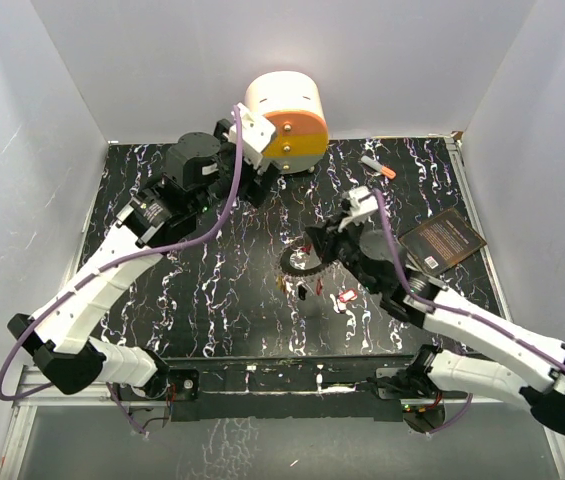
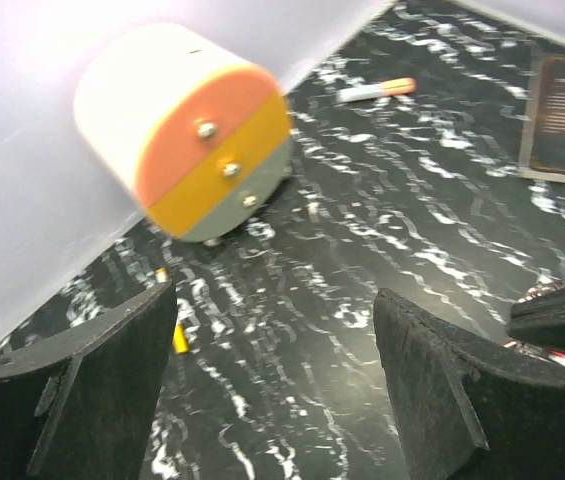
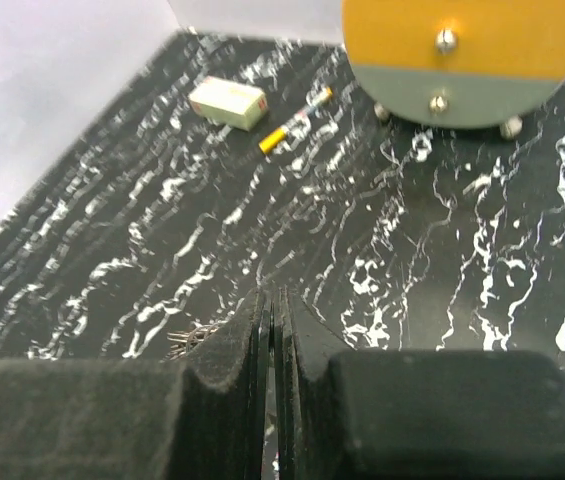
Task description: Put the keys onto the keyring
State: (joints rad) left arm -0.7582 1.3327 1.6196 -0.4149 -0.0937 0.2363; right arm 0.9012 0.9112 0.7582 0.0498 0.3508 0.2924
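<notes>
The grey keyring sits mid-table below my right gripper. In the right wrist view that gripper is shut, with a thin edge between the pads and the ring's jagged rim poking out beside the left finger. Two red-headed keys lie just in front of the ring. My left gripper hangs open and empty near the cylinder. A yellow-headed key lies by its left finger.
A white cylinder with an orange, yellow and grey face stands at the back wall. An orange-tipped marker lies to its right. A dark book lies at the right edge. A small white block lies beyond the yellow key.
</notes>
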